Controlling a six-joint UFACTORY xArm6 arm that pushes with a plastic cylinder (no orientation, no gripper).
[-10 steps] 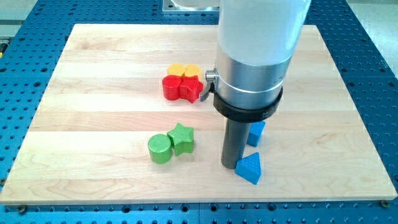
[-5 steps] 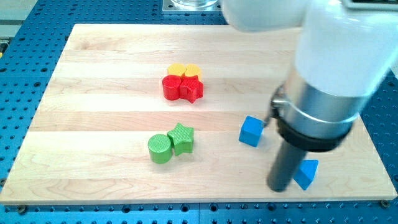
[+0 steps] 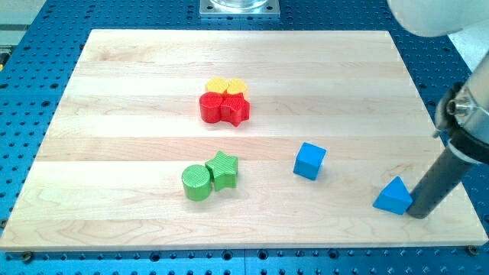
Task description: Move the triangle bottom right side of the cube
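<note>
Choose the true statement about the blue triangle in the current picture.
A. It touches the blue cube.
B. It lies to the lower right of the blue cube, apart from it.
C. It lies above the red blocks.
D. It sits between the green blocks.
B: the blue triangle lies toward the view's bottom right of the blue cube, with bare board between them; my tip is at the triangle's right side.

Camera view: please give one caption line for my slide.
My tip touches the blue triangle block, lying right and below the blue cube.

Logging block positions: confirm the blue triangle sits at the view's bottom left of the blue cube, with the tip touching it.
Wrong side. The camera view shows the blue triangle at the bottom right of the blue cube, my tip against its right edge.
</note>
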